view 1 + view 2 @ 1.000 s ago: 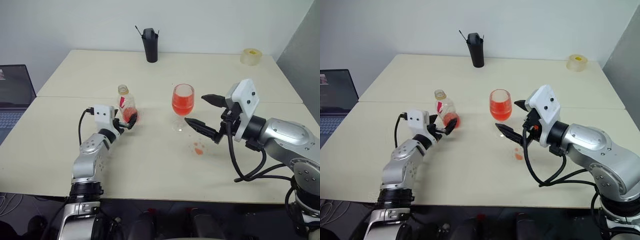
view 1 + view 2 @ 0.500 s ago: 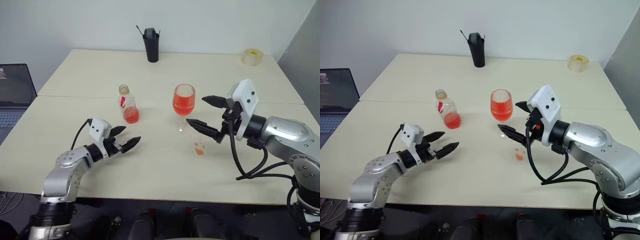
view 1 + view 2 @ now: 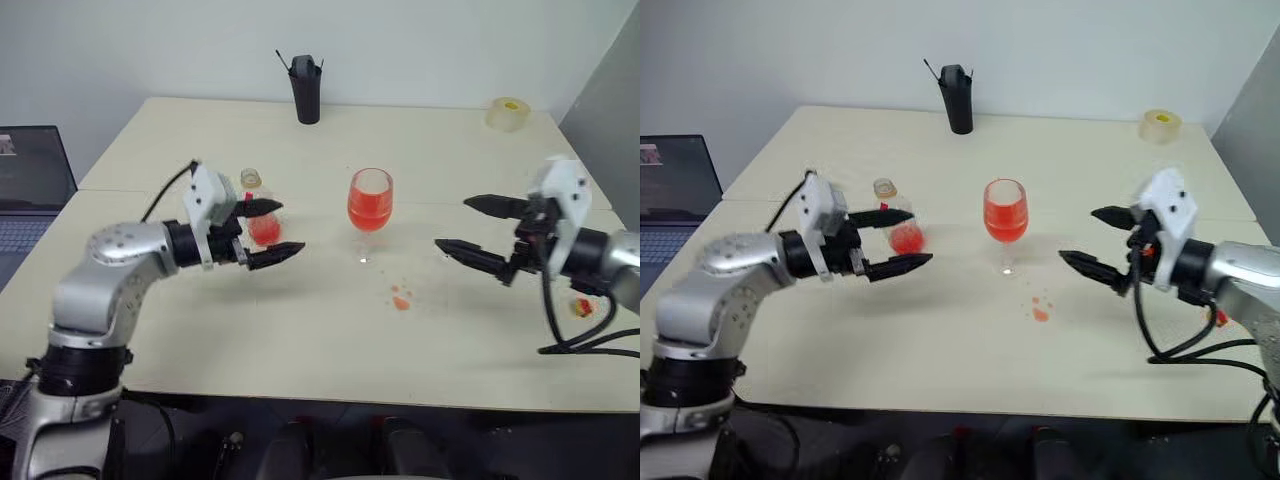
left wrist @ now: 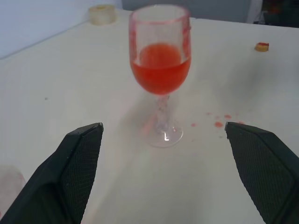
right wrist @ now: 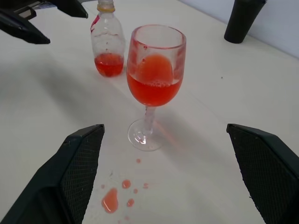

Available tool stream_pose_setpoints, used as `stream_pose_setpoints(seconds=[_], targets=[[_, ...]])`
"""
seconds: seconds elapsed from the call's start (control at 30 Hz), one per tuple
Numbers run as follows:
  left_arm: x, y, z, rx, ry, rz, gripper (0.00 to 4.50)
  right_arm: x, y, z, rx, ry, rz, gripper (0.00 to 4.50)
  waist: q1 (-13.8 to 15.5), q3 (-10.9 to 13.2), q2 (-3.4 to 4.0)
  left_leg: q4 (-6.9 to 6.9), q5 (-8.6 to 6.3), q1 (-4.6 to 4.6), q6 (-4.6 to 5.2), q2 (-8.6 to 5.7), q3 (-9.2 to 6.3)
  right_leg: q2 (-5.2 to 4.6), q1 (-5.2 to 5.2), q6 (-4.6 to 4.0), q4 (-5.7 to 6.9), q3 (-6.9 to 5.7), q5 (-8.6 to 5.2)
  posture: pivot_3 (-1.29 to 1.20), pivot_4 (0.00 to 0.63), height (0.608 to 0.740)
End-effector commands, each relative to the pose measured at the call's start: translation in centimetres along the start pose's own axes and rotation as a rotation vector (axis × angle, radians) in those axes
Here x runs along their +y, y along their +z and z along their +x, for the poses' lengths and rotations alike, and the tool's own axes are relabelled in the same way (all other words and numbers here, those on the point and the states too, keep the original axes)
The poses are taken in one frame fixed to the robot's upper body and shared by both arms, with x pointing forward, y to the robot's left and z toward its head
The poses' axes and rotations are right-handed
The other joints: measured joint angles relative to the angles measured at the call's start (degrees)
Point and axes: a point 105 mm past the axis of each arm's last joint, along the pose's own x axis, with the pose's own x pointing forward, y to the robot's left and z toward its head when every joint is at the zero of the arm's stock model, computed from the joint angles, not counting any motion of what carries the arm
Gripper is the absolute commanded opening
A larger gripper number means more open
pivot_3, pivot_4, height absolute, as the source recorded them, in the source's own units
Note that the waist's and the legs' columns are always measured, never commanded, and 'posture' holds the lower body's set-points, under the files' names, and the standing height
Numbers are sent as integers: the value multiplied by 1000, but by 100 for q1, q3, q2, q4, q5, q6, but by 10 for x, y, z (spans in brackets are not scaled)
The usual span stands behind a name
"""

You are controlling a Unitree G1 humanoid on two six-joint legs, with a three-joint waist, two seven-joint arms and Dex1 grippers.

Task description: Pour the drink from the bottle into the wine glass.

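1. The table, pale cream, carried the glass, the bottle and other things.
2. The left gripper hung above the table with its jaws spread wide and empty, just in front of the bottle and pointing toward the glass.
3. The right gripper hovered well to the right of the glass, its jaws likewise spread wide and holding nothing.
4. A laptop sat off the table's left edge.
5. A tall black cup stood at the far edge of the table, with thin sticks rising from it.
6. The wine glass stood upright near the table's middle, between the two grippers and apart from both.
7. The drink filled roughly the lower half of its bowl, bright red-orange.
8. The bottle stood upright to the left of the glass, uncapped, with a little red liquid left at its bottom.
9. A roll of tape lay at the far right corner.
10. Spilled drops of red liquid dotted the table just in front of the glass's foot.
11. A small red-and-yellow object, possibly the cap, lay near the right arm.
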Motion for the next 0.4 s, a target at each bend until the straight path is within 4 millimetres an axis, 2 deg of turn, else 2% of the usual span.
stream_pose_setpoints(seconds=[0.03,0.17,0.4], targets=[[2,28,-10,-58,-28,10,4484,-2,22,-14,-69,13,-67,4500,-13,2,3,0,0,3,0,1,2,1,0,0,1,2,0,0,150,740],[7,38,-17,-83,-27,-14,4484,-1,23,-16,-63,33,-75,4500,-28,3,3,0,0,2,0,8,1,6,0,0,0,0,0,0,150,740],[3,21,-20,-57,-24,-45,4484,-1,21,-9,-64,52,-77,4500,-23,3,3,1,0,1,0,8,-1,4,0,-1,-1,0,0,0,150,740]])
